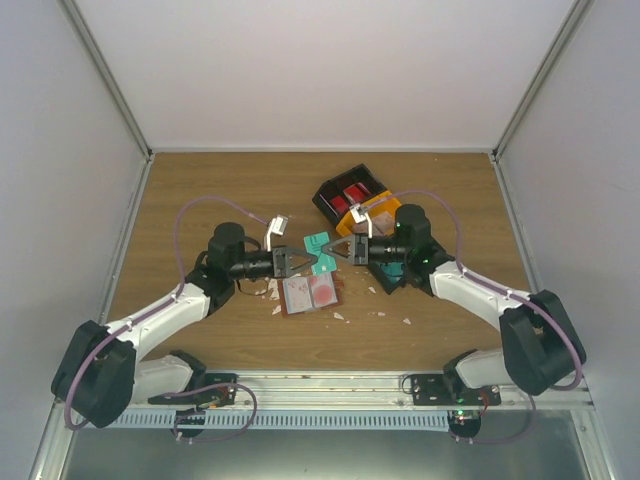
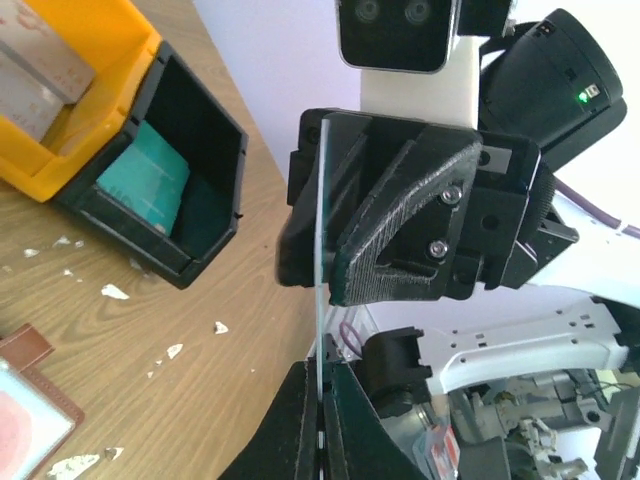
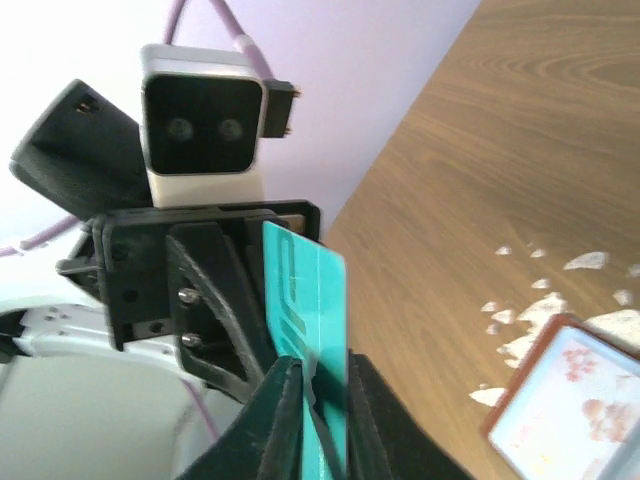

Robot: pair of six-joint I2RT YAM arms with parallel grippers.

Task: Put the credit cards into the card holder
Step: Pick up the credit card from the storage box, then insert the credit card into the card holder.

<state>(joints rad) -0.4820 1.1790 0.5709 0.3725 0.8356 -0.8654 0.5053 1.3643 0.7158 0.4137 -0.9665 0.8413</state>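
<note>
A teal credit card [image 1: 318,243] is held in the air between my two grippers, above the open reddish-brown card holder [image 1: 310,293]. My left gripper [image 1: 316,262] is shut on one end; the left wrist view shows the card edge-on [image 2: 323,250] between its jaws [image 2: 321,440]. My right gripper [image 1: 326,250] faces it and is opening to let go of the other end; the right wrist view shows the card [image 3: 310,300] between its fingers [image 3: 318,400]. The holder lies flat, pale pockets up [image 3: 570,410]. Another teal card [image 2: 145,180] lies in the bin.
A black-and-orange compartment bin [image 1: 322,195] stands behind the grippers with red cards [image 1: 355,192] in it, and pale cards [image 2: 40,70] in its yellow part. Small white scraps [image 1: 340,316] lie around the holder.
</note>
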